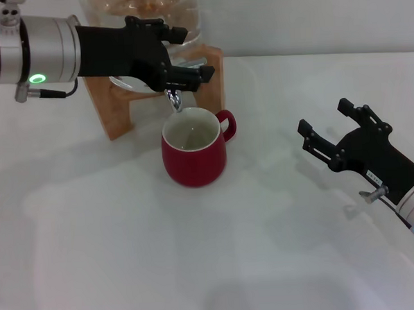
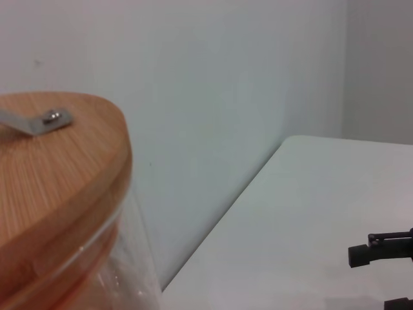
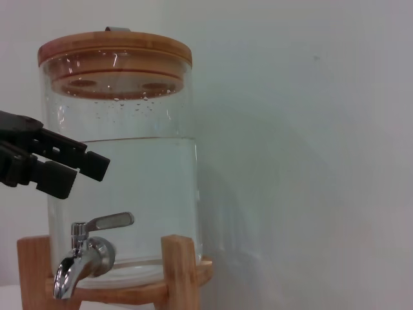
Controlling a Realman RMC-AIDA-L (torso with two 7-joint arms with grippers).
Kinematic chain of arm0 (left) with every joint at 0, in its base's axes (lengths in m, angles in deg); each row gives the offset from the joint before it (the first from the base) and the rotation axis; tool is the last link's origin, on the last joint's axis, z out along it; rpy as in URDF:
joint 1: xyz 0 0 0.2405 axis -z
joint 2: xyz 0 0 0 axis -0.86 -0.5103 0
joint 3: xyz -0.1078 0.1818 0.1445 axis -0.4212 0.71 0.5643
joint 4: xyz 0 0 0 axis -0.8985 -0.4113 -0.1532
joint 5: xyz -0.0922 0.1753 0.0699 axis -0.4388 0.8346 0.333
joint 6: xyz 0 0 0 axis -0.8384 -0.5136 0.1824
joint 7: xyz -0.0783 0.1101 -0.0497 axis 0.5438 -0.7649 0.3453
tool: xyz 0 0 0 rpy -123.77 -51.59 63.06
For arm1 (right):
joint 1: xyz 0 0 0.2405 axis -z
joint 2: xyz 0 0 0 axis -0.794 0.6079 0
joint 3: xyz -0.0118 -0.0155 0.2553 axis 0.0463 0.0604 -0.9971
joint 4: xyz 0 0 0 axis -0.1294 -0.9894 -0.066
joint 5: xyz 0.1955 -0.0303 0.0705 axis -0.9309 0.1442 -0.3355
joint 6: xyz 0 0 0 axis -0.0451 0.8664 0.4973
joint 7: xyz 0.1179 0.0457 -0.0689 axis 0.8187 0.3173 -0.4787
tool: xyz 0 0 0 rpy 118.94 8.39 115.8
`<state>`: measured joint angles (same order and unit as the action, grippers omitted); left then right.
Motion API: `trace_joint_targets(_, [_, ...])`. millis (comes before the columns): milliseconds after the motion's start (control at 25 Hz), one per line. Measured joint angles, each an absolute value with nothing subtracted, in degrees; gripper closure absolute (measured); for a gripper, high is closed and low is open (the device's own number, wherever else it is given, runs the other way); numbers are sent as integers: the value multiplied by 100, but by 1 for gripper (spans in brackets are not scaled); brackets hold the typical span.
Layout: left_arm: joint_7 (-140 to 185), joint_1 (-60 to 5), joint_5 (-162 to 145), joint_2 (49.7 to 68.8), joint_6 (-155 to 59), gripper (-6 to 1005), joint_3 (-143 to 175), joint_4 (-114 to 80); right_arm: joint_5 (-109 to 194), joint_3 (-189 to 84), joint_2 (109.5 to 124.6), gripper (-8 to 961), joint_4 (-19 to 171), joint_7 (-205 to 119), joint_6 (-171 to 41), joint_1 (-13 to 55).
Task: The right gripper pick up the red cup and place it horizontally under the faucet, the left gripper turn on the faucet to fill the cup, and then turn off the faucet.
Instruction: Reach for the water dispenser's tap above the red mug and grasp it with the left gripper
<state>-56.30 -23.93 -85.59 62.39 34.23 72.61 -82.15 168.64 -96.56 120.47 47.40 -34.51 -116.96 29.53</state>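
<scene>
Surface: white tabletop, smooth and matte, against a plain pale wall.
Red cup: upright on the table directly below the spout, rim open upward, loop handle toward the robot's right; glossy red outside, cream inside.
Faucet: shiny chrome, down-turned spout, lever handle lying roughly level in the right wrist view.
Left gripper: black claw reaching across in front of the jar, fingertips just above the faucet and above the cup's far rim; fingers fully open, holding nothing visible.
Dispenser jar: clear glass cylinder, water up to about mid-height, droplets on the upper wall.
Lid: round, light wood grain, small metal tab on top.
Stand: light wooden frame under the jar.
Right gripper: to the robot's right, well apart from the cup, above the table; fingers spread, empty.
</scene>
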Motion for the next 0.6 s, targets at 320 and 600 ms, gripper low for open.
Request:
trace_joint_targets(320, [-5746,-2349,-8465,6293,3293,153,7269,-8151,16865,-9658,12047,83,4740,-3451,-11700,2951])
trace_joint_targets(600, [-5792,-2333,-8398,6319,3259,154,7286,-8105,16865,-9661,12047,84,4740,-3450,-11702,2943])
